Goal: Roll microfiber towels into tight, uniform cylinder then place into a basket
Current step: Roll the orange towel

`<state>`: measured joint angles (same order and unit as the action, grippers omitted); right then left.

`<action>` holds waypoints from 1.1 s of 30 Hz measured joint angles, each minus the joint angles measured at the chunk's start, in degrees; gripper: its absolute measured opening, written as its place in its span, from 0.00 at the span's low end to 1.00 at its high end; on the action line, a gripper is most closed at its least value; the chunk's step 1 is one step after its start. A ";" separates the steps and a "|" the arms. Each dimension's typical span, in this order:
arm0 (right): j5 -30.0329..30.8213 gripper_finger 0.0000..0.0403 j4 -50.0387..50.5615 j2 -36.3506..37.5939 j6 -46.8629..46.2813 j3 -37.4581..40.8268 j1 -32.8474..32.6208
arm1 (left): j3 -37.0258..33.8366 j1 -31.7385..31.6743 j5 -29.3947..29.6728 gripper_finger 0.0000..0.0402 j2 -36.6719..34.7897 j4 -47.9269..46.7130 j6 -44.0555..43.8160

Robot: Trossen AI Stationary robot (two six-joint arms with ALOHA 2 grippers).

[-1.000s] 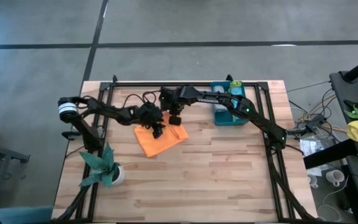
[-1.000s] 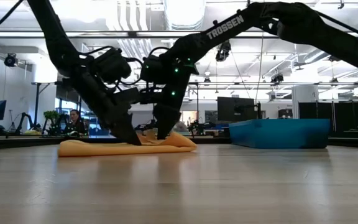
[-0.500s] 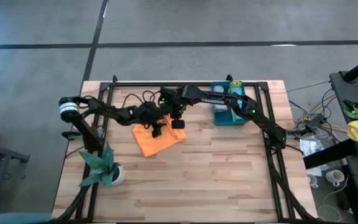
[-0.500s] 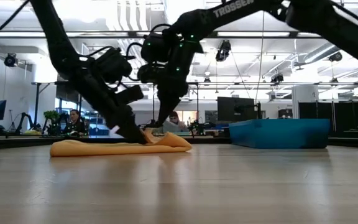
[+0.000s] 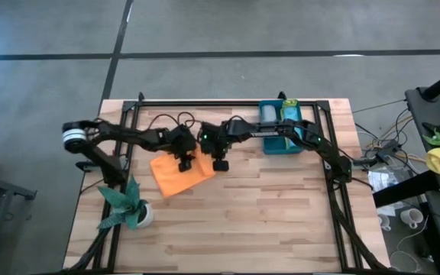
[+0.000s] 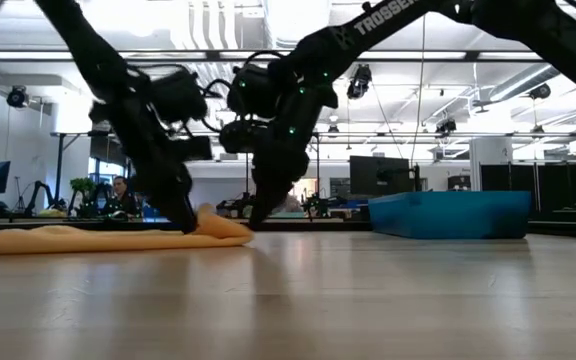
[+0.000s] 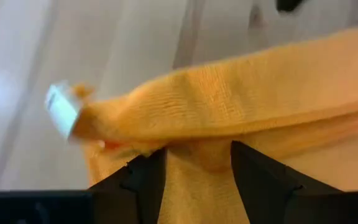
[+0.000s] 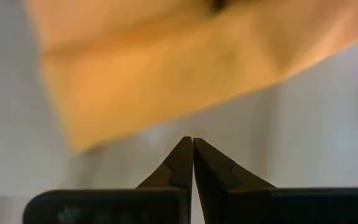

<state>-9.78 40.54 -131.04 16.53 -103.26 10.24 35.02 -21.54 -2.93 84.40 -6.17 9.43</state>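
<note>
Left wrist view: left claw (image 7: pixel 197 171) is part open at orange towel's (image 5: pixel 176 173) folded edge, towel lying near table's (image 5: pixel 281 221) left-rear part | right claw (image 5: pixel 221 163) is resting closed beside it | step: rolling starting | next: tightening fold evenly; basket (image 5: pixel 281 145) waiting rear-right.

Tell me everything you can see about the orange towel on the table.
The orange towel is a soft, knit-looking cloth lying mostly flat on the wooden table, between the plant and the basket. One edge is lifted into a fold with a small white tag. The left hand has its fingers apart at this fold. The right hand, shut, is just beside the towel, holding nothing.
</note>
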 joint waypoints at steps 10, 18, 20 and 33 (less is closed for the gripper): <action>1.89 0.02 -4.89 2.04 -1.10 2.66 -3.21 | -1.83 0.01 3.71 0.41 -19.24 -6.92 -1.19; -1.05 0.02 -17.89 -1.88 -5.20 1.94 -2.84 | -2.52 0.57 3.54 0.41 -32.46 -12.14 -11.91; -2.24 0.02 -17.20 -2.88 -6.85 1.64 -3.15 | -2.71 0.93 3.66 0.41 -33.28 -12.39 -12.48; -5.58 0.02 8.58 1.49 -17.93 8.40 -2.52 | -2.66 10.55 4.93 0.41 -19.76 -8.90 -18.39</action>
<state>-15.36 49.12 -129.55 -1.41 -94.86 7.73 32.36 -10.99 2.00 64.63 -15.07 -8.95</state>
